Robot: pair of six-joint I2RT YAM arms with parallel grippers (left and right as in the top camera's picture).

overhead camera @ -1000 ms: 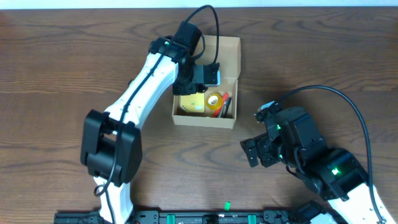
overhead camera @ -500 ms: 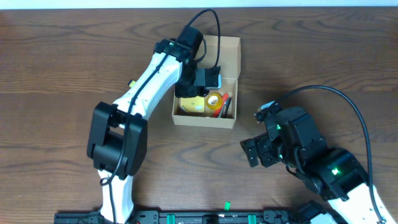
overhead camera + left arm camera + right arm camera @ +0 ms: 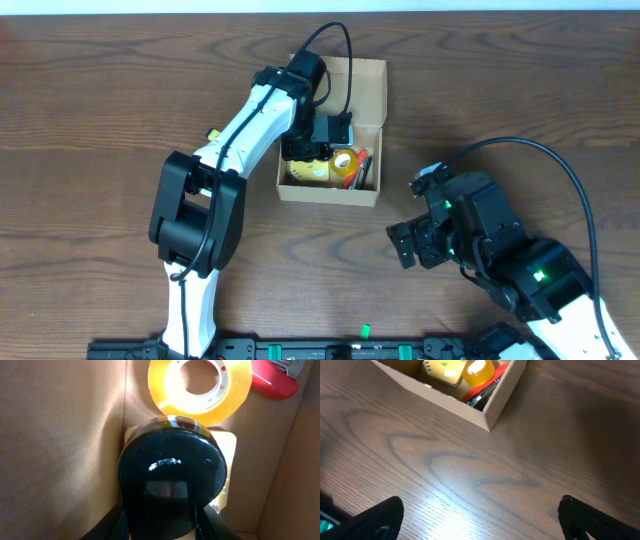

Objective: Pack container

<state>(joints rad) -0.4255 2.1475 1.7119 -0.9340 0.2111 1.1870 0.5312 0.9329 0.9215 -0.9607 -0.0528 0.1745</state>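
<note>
The left arm has folded in toward the container (image 3: 330, 194): its elbow now sits nearer the box than a second ago, while the left tool (image 3: 318, 138) has come down lower inside the box's walls. In the wrist view it is clenched on a black round object (image 3: 170, 480) with a glossy top. This hangs just over a yellow item (image 3: 305, 170) lying on the box floor and sits beside a roll of tape (image 3: 200, 385). A red-handled thing (image 3: 272, 382) lies against the box's right wall.

The container has not moved. It stands at the middle of the surface's (image 3: 100, 120) far edge, with its flap lid open toward that edge. Its contents lie as they did in the earlier frames.

By my reading, the black object is at the point of being put down – the arm's change of posture looks like lining up for the drop, not a withdrawal. It is not yet let go.

The right tool (image 3: 415, 245) is released, with its jaws spread wide. It hangs over bare wood toward the near right corner – exactly where it was before.
</note>
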